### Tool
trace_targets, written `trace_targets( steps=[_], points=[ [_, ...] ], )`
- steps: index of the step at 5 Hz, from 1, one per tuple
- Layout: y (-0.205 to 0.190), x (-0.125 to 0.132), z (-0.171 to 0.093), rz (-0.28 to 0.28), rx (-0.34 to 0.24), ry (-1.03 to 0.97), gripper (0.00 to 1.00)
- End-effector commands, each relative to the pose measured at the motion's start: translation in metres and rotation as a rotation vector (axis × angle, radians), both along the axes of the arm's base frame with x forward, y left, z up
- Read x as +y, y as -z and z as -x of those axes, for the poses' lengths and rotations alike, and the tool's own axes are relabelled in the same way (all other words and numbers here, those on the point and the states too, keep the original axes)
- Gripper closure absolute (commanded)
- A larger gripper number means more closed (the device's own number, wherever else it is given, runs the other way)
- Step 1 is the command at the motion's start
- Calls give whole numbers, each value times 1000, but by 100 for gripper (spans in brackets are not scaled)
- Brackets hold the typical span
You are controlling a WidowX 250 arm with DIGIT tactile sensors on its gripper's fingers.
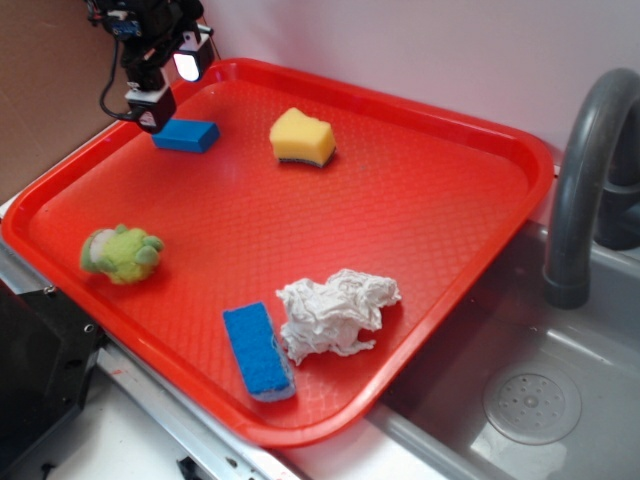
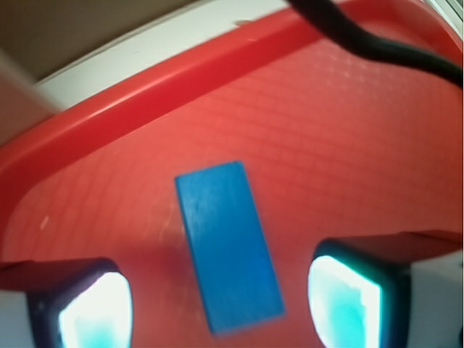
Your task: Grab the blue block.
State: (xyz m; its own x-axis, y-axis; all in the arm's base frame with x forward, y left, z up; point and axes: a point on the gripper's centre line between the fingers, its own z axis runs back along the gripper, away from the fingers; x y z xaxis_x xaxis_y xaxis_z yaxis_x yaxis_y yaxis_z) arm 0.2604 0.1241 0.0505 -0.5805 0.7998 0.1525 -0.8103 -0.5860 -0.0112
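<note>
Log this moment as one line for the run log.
phase: approach | gripper: open, above blue block | fingers: either side, not touching | block: flat on red tray, far-left corner

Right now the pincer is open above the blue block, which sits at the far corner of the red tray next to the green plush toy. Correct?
Not quite. The pincer is open above the blue block on the red tray, but its nearest neighbour is the yellow sponge. The green plush toy lies well apart, near the tray's front edge. The exterior view shows this.
</note>
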Motion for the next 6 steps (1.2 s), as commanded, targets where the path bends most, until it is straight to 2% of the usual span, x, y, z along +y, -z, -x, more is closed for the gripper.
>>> trace_targets(
  steps=[1, 3, 4, 6],
  points=[
    [10, 1, 22, -42, 14, -2, 0],
    [35, -12, 24, -109, 64, 131, 0],
    [39, -17, 22, -151, 67, 160, 100],
    [38, -23, 21, -172, 58, 208, 100]
  ],
)
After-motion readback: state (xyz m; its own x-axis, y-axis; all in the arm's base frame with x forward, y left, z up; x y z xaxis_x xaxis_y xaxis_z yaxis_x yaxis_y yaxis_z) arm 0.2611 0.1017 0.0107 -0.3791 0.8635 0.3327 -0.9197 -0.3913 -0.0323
